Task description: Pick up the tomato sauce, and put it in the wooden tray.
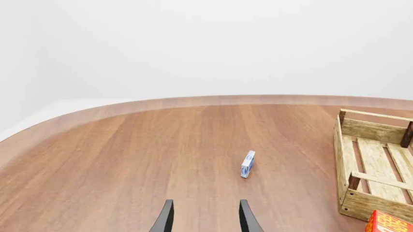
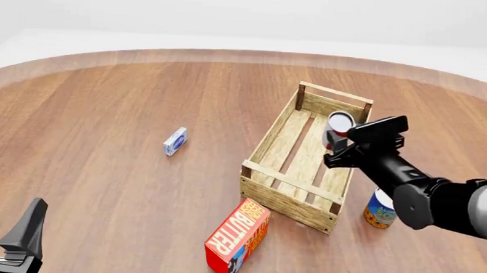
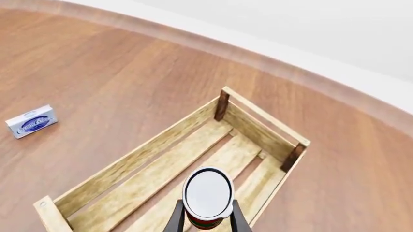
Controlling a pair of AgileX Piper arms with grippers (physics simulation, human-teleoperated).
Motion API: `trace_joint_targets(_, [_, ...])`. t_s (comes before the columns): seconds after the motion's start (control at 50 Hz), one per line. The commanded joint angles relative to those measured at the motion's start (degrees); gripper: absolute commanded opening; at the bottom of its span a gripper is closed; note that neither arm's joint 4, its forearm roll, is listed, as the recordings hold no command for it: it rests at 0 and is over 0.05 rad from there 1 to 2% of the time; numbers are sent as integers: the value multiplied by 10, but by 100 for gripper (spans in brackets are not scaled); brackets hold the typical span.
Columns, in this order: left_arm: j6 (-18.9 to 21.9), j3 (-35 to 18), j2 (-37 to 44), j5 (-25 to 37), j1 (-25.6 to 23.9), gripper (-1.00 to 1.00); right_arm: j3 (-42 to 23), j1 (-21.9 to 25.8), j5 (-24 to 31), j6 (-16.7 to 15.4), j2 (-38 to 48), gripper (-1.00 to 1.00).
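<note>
L gripper [image 2: 5, 225] low, well left of wooden tray [image 2: 270, 141], fingers spread apart, holding nothing. Small blue box [image 2: 175, 141] left of tray. Butter box [image 2: 237, 238] just in front. R gripper [image 2: 335, 143] reaches over tray, fingers clamped on tomato sauce [image 3: 208, 197], above slats. Blue/yellow can [image 2: 379, 210] right of tray.

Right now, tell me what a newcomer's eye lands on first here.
The right gripper holding the tomato can above the wooden tray, near its far end. Next, the red butter box lying in front of the tray, and the left gripper open and idle.
</note>
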Motion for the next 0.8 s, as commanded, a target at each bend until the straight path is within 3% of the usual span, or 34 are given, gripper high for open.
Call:
trace_joint_targets(0.02, [0,0,0,0,0,100,-15,5,-13,14,31,-100])
trace_joint_targets(0.8, [0,0,0,0,0,100,-61,10,-28,15,113,-100])
